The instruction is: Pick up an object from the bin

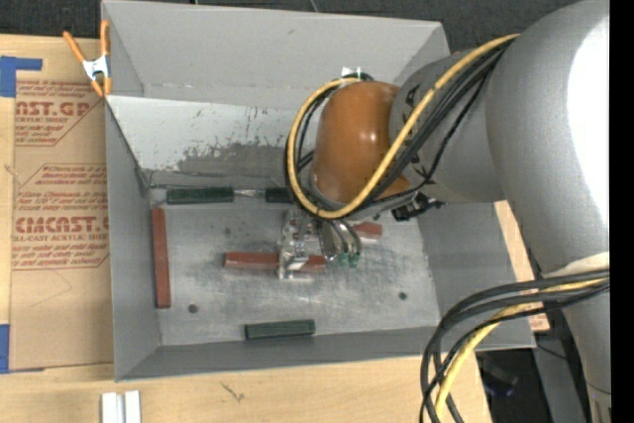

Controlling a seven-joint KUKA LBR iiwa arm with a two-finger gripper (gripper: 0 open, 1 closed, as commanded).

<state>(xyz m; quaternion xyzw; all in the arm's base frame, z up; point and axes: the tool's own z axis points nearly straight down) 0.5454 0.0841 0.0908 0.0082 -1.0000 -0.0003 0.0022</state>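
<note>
The tool (295, 258) was seen low on a reddish-brown bar (248, 261) in the middle of the bin (134, 312); whether it was wide or narrow could not be told.

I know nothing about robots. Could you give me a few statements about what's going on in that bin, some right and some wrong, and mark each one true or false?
1. The end effector is low over a red-brown stick lying in the middle of the bin. True.
2. The bin holds a heap of balls. False: it holds a few thin sticks lying apart on the floor.
3. A dark green stick lies near the bin's wall at the bottom of the view. True.
4. The stick along the wall at the view's left is green. False: that long red-brown stick is the same colour as the one under the end effector.
</note>
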